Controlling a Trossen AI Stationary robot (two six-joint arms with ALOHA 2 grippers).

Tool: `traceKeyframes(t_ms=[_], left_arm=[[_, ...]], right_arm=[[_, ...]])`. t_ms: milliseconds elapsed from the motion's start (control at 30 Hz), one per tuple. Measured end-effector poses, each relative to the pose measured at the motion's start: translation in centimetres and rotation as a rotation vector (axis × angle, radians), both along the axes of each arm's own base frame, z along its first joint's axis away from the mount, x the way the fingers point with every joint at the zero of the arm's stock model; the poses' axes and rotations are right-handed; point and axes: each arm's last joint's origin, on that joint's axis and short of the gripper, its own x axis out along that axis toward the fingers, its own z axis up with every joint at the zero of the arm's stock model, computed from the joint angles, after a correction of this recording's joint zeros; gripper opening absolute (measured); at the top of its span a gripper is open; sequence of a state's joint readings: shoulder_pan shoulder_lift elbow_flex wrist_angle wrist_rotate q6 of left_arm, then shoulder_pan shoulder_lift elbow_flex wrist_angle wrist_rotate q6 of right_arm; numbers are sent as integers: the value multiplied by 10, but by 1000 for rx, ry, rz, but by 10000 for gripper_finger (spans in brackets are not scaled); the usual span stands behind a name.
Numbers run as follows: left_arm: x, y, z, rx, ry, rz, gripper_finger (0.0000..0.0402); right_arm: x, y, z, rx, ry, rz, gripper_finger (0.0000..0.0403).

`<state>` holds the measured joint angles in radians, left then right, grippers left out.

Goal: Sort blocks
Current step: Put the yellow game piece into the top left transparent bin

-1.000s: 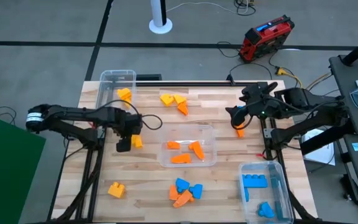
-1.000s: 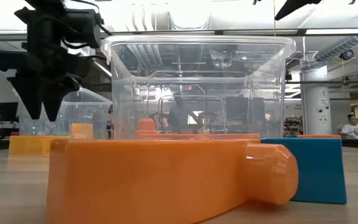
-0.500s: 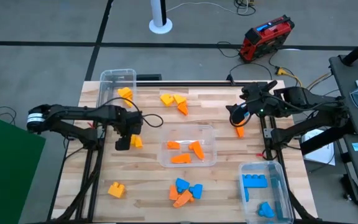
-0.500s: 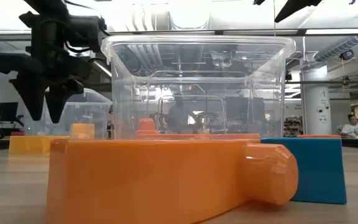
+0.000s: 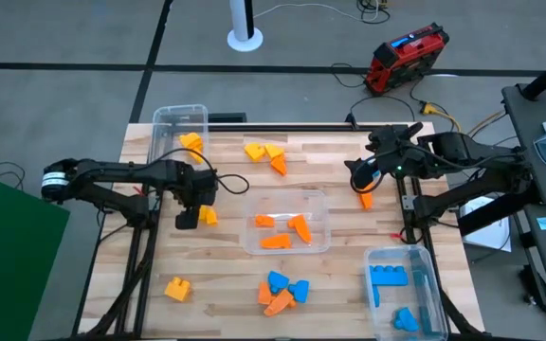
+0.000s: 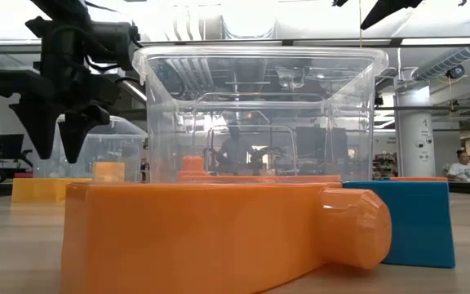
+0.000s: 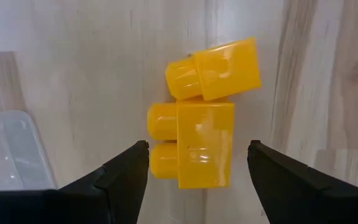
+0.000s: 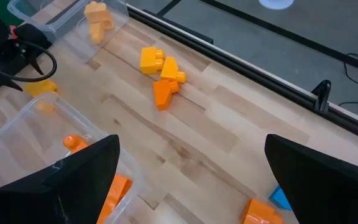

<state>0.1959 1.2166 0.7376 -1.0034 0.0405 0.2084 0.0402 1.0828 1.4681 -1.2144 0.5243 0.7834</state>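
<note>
Two yellow blocks lie side by side on the table left of the middle: a brick (image 7: 194, 149) and a smaller piece (image 7: 213, 68), also visible in the high view (image 5: 209, 216). My left gripper (image 7: 197, 155) (image 5: 189, 216) hangs open above them, fingers pointing down. One finger stands on each side of the brick without touching it. In the low view, my left gripper (image 6: 57, 135) is clear of the table. My right gripper (image 5: 359, 180) (image 8: 191, 149) is wide open at the far right, above an orange block (image 5: 366, 200).
Three clear bins stand on the table: a far left one (image 5: 180, 121) with a yellow block, a middle one (image 5: 288, 244) with orange blocks, and a near right one (image 5: 406, 254) with blue blocks. Loose blocks lie at far middle (image 5: 265, 156), near left (image 5: 176, 289) and near middle (image 5: 282, 291).
My left gripper has opened wider above the two yellow blocks, staying almost in place. The blocks have not moved.
</note>
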Motion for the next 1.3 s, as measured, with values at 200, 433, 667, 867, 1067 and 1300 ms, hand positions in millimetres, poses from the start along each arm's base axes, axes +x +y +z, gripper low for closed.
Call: traceKeyframes(t_ms=[200,433,667,867,1067,1300], left_arm=[[0,0,0,-2,-1,-6,267],[0,1,0,30,2,20,332],[0,-1,0,45,7,54,354],[1,-4,1,-45,-9,13,355],[3,-3,-4,-28,22,22,355],[6,-3,-9,-36,51,23,355]], right_arm=[[0,0,0,0,0,0,393],[0,0,0,0,0,0,393],[0,0,0,0,0,0,393],[0,0,0,1,0,0,393],[0,0,0,5,-4,-6,393],[0,0,0,5,-4,-6,393]])
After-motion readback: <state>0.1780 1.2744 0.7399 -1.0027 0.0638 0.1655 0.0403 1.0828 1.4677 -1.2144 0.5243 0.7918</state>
